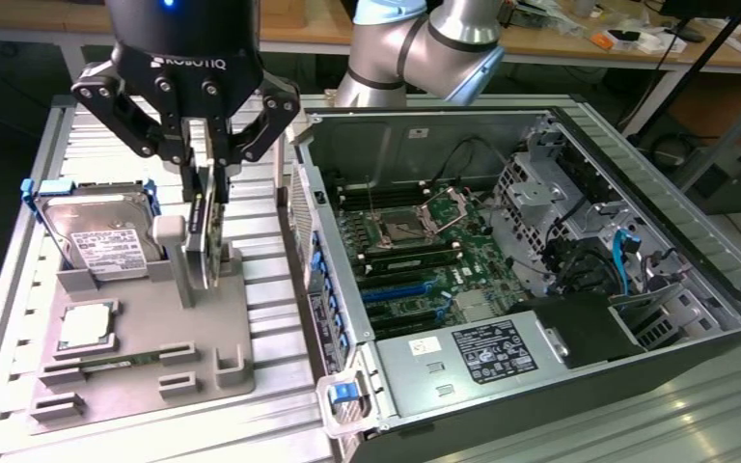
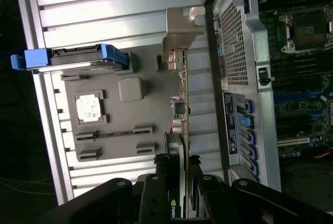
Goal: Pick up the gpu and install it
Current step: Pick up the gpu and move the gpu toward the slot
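The upright hard drive (image 1: 97, 236) and open-topped computer case (image 1: 309, 222) flank the gpu (image 1: 204, 241) closely. Bare worktop (image 1: 263, 236) lies between gpu and case.

The exterior camera stood high and fairly near, looking steeply down on the gray holder (image 1: 139, 371) at the exterior view's left and the open computer case (image 1: 474, 114) at its right. The wrist camera looked down along the gripper (image 2: 180, 160), close over the same holder and case.

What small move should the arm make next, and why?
Probably lift straight up: the gripper is shut on the gpu, which hangs on edge above the gray holder, beside the open computer case. Rising first should clear the holder's posts.
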